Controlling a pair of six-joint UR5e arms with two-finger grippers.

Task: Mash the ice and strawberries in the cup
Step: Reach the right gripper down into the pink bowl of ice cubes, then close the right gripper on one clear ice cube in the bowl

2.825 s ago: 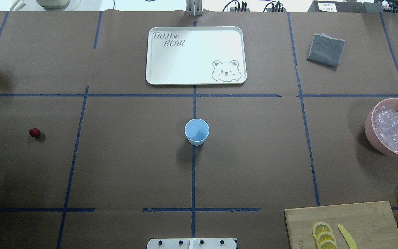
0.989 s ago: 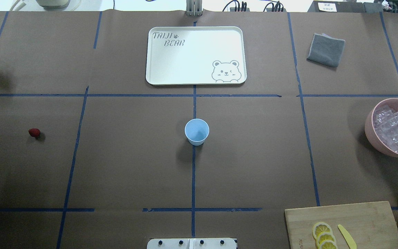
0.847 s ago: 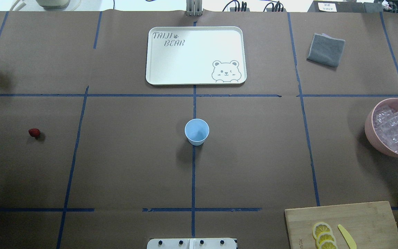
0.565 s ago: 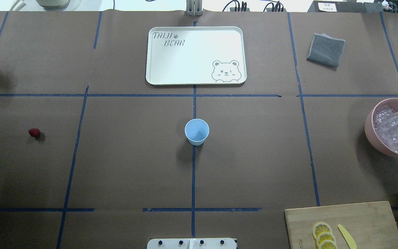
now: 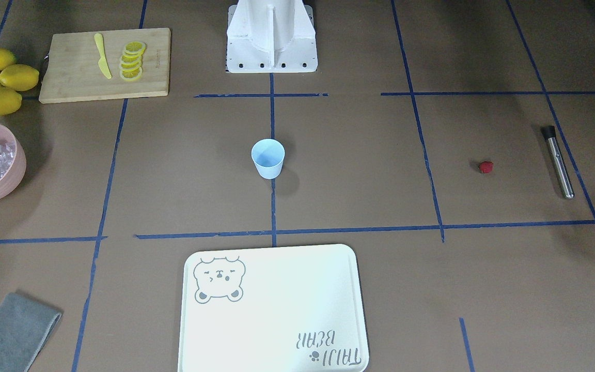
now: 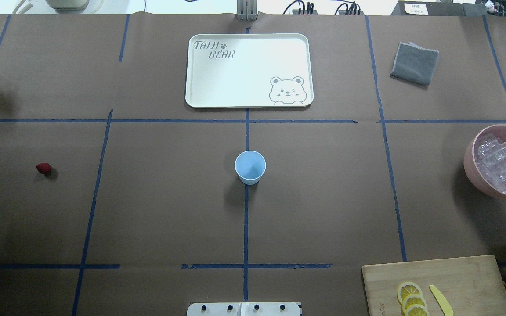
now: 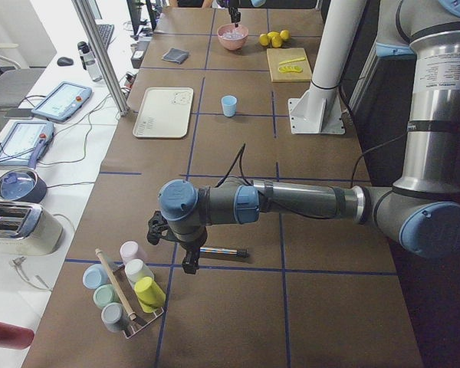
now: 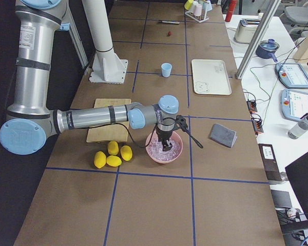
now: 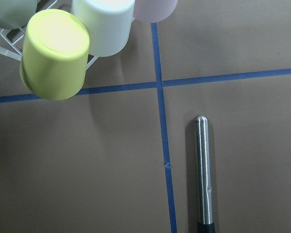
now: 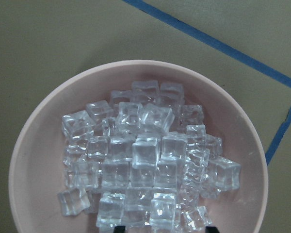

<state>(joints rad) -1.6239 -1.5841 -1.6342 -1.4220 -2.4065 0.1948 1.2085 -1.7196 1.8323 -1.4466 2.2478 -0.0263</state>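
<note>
The cup (image 6: 250,166) stands upright in the middle of the table (image 6: 169,210), on the blue tape line, with nothing showing inside it; the strawberry (image 6: 43,168) lies on the bare table well out at the cup's 9 o'clock in the overhead view; the ice (image 10: 145,155) is heaped in the pink bowl (image 10: 34,160), far off at the cup's 3 o'clock, near the table's edge.

The right claw (image 8: 167,145) hangs straight down over the bowl, just above the cubes; in its wrist view two dark fingertips (image 10: 119,229) show at the 6 o'clock edge, set well apart and holding nothing.

The left claw (image 7: 188,264) hangs low over the table's far left end, above a steel bar (image 9: 202,174) that lies flat beside a tape line; whether this claw is apart or together I cannot tell; a rack of cups, a yellow cup (image 9: 53,53) among them, sits at the bar's 10 o'clock in the left wrist view.

A cream tray (image 6: 248,70) lies at the cup's 12 o'clock; a grey cloth (image 6: 414,62) at its 2 o'clock; a wooden board (image 6: 455,276) with lemon slices (image 6: 412,299) at its 4 o'clock.
</note>
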